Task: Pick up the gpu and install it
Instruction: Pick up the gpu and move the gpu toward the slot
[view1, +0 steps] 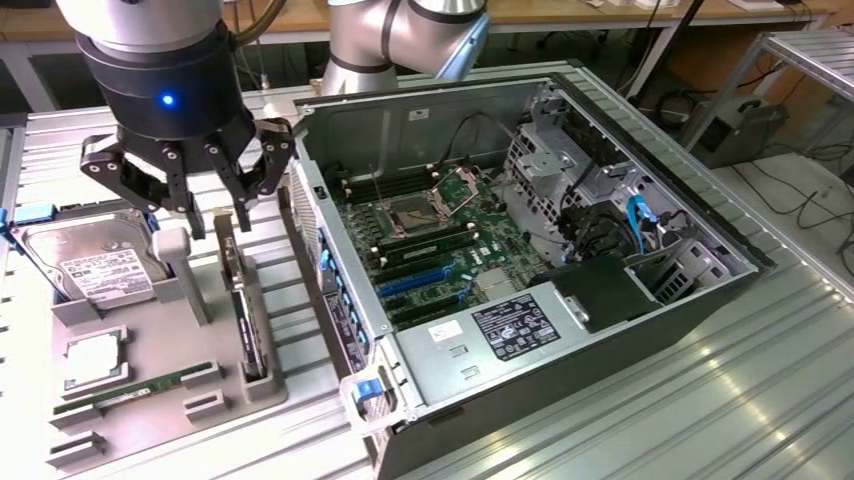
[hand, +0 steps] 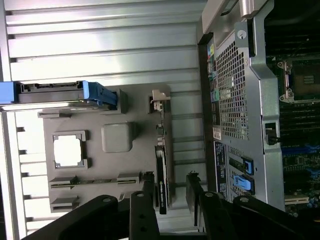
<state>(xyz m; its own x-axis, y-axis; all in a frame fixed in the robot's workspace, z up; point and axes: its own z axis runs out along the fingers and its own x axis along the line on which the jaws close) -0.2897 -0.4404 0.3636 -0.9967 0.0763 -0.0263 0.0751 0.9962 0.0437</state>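
- Early stage: nothing gripped, nothing installed.
- Found the thin dark gpu card with silvery end bracket (view1: 242, 300) standing on edge in the grey moulded holder tray (view1: 171, 342) on the ribbed metal worktop (view1: 747, 400), just beside the open grey computer case (view1: 441, 120).
- Found the black multi-finger hand (view1: 200, 215) spread open above the card, straddling it, no contact visible.
- Judged the blue expansion slots (view1: 411, 285) vacant.

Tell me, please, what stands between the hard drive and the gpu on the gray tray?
A gray upright post stands between the hard drive and the gpu, seen plainly in the exterior view.
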